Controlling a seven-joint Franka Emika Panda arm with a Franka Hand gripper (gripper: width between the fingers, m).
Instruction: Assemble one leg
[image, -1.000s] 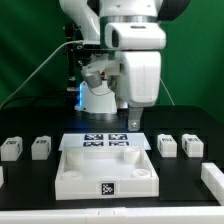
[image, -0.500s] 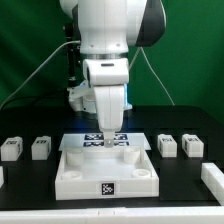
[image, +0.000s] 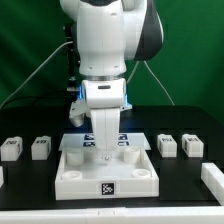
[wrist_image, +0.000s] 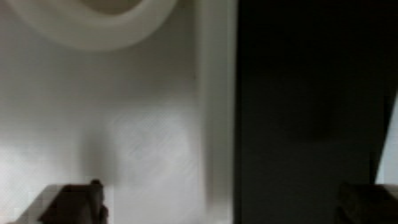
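Hanging vertically over the white panel (image: 75, 181), arm (image: 105, 55) pointing straight down, gripper (image: 103, 150) spread wide and empty

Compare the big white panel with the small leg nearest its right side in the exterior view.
The panel is wide and flat with round corner sockets; the leg is a small plain block. The panel lies under the arm; the leg stands off to its side on the black table. Both are white and carry a black-and-white tag.

Exterior frontal, wrist close over panel (wrist_image: 107, 130)
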